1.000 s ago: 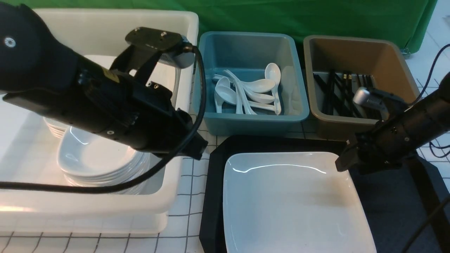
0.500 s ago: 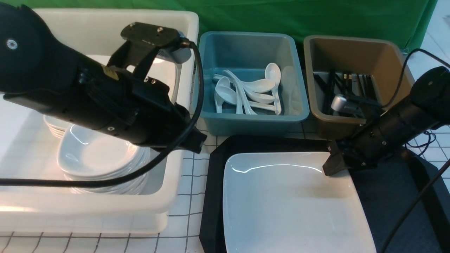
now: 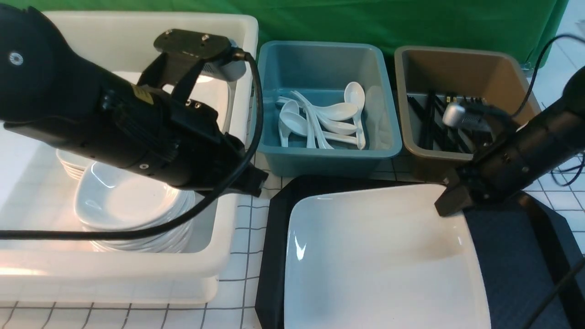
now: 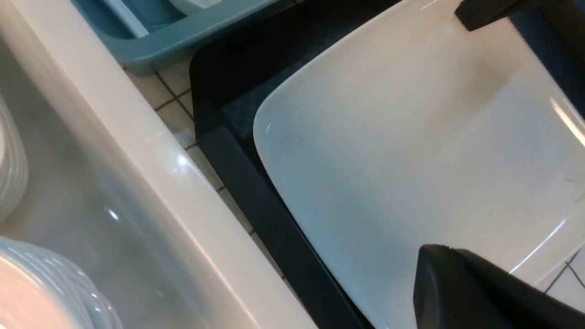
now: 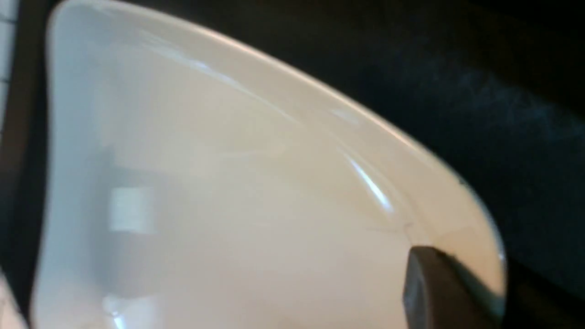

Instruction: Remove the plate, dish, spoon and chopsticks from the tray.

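Observation:
The large white square plate (image 3: 379,260) lies on the black tray (image 3: 516,256), its far edge tilted up off the tray. My right gripper (image 3: 450,205) is shut on the plate's far right corner; in the right wrist view one dark finger (image 5: 425,283) presses on the plate (image 5: 228,192) rim. My left gripper (image 3: 256,183) is shut with nothing in it, hovering between the white bin and the tray's left edge, its tip (image 4: 429,260) left of the plate (image 4: 411,137). Spoons (image 3: 320,119) lie in the blue bin, chopsticks (image 3: 438,123) in the brown bin, stacked dishes (image 3: 128,205) in the white bin.
A big white bin (image 3: 228,219) stands left of the tray under my left arm. The blue bin (image 3: 320,160) and brown bin (image 3: 425,155) stand side by side just behind the tray. A green cloth hangs at the back.
My right gripper moved in to the plate's far right corner, closed on it and raised that edge. The left arm shifted only slightly.

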